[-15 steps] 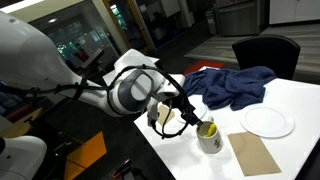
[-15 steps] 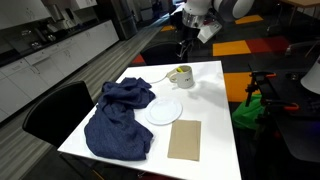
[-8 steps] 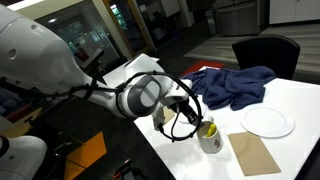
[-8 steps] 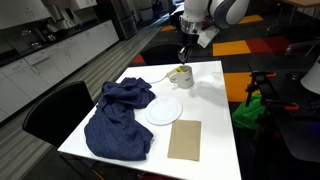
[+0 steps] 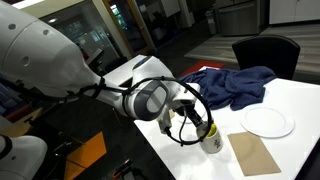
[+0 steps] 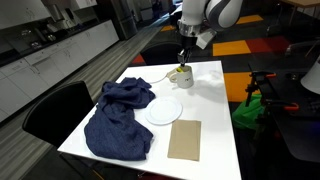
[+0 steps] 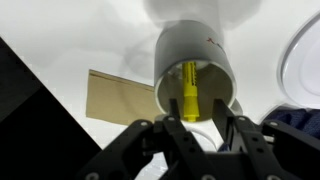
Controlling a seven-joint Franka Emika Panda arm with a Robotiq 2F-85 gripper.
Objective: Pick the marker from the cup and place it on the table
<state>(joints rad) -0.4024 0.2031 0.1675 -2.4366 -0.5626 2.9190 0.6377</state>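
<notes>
The white cup (image 7: pixel 186 40) stands upright near a corner of the white table (image 5: pixel 292 98), seen in both exterior views (image 5: pixel 211 141) (image 6: pixel 181 77). The yellow marker (image 7: pixel 189 85) stands inside it, its tip showing above the rim (image 5: pixel 209 127). My gripper (image 7: pixel 195 112) hangs straight over the cup's mouth with one finger on each side of the marker's top. The jaws are narrowed, but a gap still shows between the marker and the right finger, so they stand open. In the exterior views the gripper (image 5: pixel 203 122) (image 6: pixel 183 62) reaches down to the cup's rim.
A rumpled blue cloth (image 5: pixel 230 85) (image 6: pixel 118 118) covers part of the table. A round white plate (image 5: pixel 267 121) (image 6: pixel 164 110) and a brown mat (image 5: pixel 255 153) (image 6: pixel 185 138) lie beside the cup. A black chair (image 5: pixel 265 50) stands at the table's edge.
The arm has come down over the cup, and the jaws have drawn in from wide open to a narrow stance around the marker's top.
</notes>
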